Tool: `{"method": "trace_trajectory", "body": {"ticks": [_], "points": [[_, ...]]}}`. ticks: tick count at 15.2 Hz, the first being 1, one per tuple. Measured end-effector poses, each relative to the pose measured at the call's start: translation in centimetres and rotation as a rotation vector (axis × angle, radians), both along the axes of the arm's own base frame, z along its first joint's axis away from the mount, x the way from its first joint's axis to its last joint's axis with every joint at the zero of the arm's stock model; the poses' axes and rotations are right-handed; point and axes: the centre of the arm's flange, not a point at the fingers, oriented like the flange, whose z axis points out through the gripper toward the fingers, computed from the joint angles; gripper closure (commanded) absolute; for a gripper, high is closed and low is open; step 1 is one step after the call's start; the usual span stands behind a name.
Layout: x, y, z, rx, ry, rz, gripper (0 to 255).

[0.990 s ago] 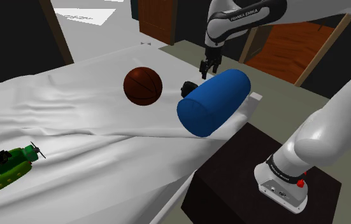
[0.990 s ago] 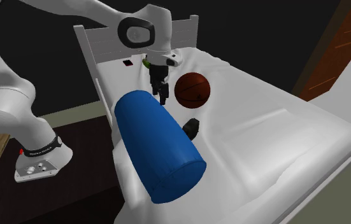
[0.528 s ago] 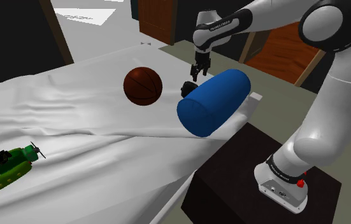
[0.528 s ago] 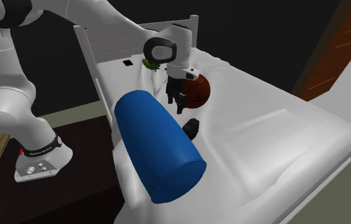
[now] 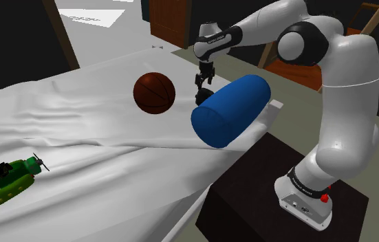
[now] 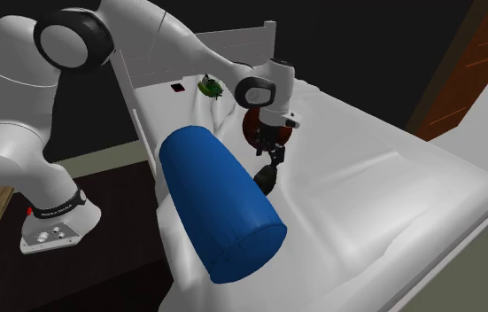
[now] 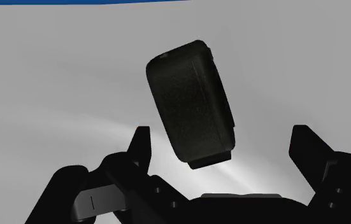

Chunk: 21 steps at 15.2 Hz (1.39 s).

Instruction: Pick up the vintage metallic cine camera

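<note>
A white Franka arm's black gripper (image 5: 201, 80) hovers directly above the dark cine camera (image 7: 190, 102), which lies on the white bed sheet (image 5: 98, 137). The camera sits between the brown ball (image 5: 154, 93) and the big blue bolster (image 5: 230, 110), just beside the bolster on the shoulder view's left (whether the two touch cannot be told). The claw is spread wide. In the wrist view its two fingers (image 7: 141, 143) stand on either side of the camera's body and neither touches it, so nothing is held yet.

The step in hand appears to be the final approach before the grasp. The camera looks closer to one finger than the other, and its long body looks slightly skewed to the line between them. A small sideways shift and a slight wrist turn would likely centre it, so that the pads meet its flat sides squarely across the narrow width.

The descent is best kept straight and slow. It should go low enough to grip the body's middle without driving the tips into the soft sheet. The bolster is the main hazard, since a finger that brushes it could roll it against the camera. The claw should close gently and lift straight up.
</note>
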Motion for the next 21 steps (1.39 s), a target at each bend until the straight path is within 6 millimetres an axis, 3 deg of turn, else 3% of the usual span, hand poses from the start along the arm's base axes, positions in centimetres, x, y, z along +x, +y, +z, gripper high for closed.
{"method": "trace_trajectory", "body": {"ticks": [4,10,11,21], "points": [[2.7,-0.4,-2.8,0.002,0.003,0.011,0],[2.8,-0.3,-5.8,0.003,0.003,0.012,0],[2.9,-0.4,-6.0,0.003,0.003,0.012,255],[3.0,-0.3,-6.0,0.003,-0.001,0.013,255]]}}
